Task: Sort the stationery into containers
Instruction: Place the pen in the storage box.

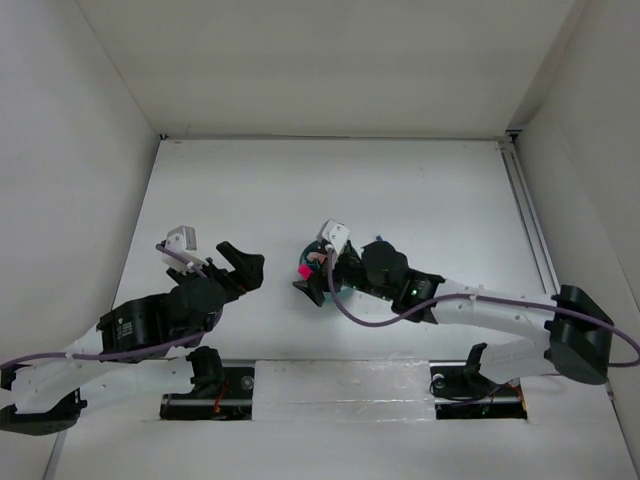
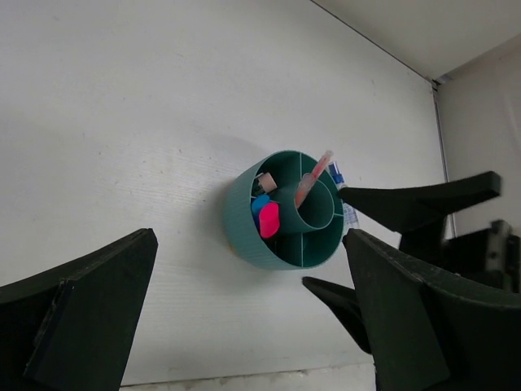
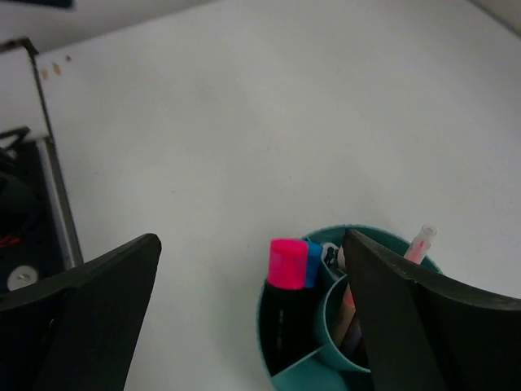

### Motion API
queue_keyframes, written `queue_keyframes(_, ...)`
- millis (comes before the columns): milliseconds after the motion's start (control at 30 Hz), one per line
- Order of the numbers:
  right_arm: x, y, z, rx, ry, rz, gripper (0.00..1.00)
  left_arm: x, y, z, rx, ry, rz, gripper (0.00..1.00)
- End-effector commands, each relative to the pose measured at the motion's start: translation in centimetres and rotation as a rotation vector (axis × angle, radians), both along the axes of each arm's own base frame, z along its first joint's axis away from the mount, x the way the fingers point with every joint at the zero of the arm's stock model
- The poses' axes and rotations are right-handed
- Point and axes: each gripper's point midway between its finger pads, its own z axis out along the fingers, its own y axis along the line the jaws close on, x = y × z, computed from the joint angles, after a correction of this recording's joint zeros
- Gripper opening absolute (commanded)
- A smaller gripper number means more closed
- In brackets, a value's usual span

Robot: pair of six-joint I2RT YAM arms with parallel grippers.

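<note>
Top external: the right tool [image 1: 322,272] hangs low over the teal organizer [image 1: 302,270] near the middle of the white surface [image 1: 400,190], hiding most of it; only a bit of teal rim and a pink speck show. The left tool [image 1: 243,258] sits just left of it, fingers apart, clear of the organizer.

Left wrist: the organizer stands upright beyond the spread left fingers [image 2: 81,318], with nothing between them. A pinkish-orange pencil [image 2: 313,177] leans in the central cup [image 2: 321,213]. A pink-capped marker [image 2: 269,218] and a blue-capped marker [image 2: 259,204] share one outer compartment, with a small pale piece [image 2: 264,179] in the next. A blue-capped bottle [image 2: 336,173] lies on the table just beyond the far rim, outside the organizer. The right tool's dark fingers reach in just beside that rim.

Right wrist: the fingers [image 3: 81,309] stand wide apart and grip nothing. The organizer sits below them, partly hidden behind the right-hand finger, with both marker caps and the pencil tip showing.
</note>
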Motion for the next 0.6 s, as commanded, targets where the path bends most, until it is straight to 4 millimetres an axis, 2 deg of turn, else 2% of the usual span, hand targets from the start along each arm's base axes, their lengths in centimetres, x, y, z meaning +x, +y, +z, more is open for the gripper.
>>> queue_keyframes(0,-0.8,-0.5,6.8,0.171,-0.088,-0.027,1.0,0.3,0.5,0.2,-0.006,-0.019,0.026,1.0)
queue_keyframes(67,-0.9,-1.7,8.6,0.197,-0.09,-0.058,1.0,0.3,0.5,0.2,-0.006,-0.019,0.026,1.0)
queue_keyframes(133,0.4,-3.3,10.0,0.199,-0.092,-0.174,1.0,0.3,0.5,0.2,-0.006,-0.019,0.026,1.0)
queue_keyframes(200,1.5,-5.2,9.2,0.146,-0.044,-0.295,1.0,0.3,0.5,0.2,-0.006,-0.019,0.026,1.0)
queue_keyframes(233,3.2,-7.0,8.9,0.123,-0.035,-0.405,1.0,0.3,0.5,0.2,-0.006,-0.019,0.026,1.0)
queue_keyframes(267,4.2,-8.0,9.7,0.123,-0.016,-0.458,1.0,0.3,0.5,0.2,-0.006,-0.019,0.026,1.0)
queue_keyframes(300,4.6,-9.5,7.8,0.055,0.059,-0.506,1.0,0.3,0.5,0.2,0.002,-0.021,0.023,1.0)
queue_keyframes(333,5.0,-9.8,6.8,0.011,0.108,-0.489,1.0,0.2,0.4,0.2,0.0,-0.016,0.015,1.0)
queue_keyframes(367,7.1,-11.9,7.4,0.004,0.141,-0.563,1.0,0.2,0.4,0.2,0.0,-0.016,0.015,1.0)
queue_keyframes(400,7.2,-13.4,5.4,-0.054,0.219,-0.618,1.0,0.2,0.4,0.1,0.01,-0.018,0.012,1.0)
queue_keyframes(467,8.7,-16.1,4.8,-0.074,0.251,-0.7,1.0,0.2,0.3,0.3,0.002,-0.021,0.012,1.0)
queue_keyframes(533,9.1,-17.7,4.2,-0.086,0.279,-0.722,1.0,0.2,0.3,0.3,0.002,-0.021,0.012,1.0)
queue_keyframes(567,9.1,-17.8,3.9,-0.084,0.305,-0.7,1.0,0.2,0.3,0.3,0.002,-0.021,0.012,1.0)
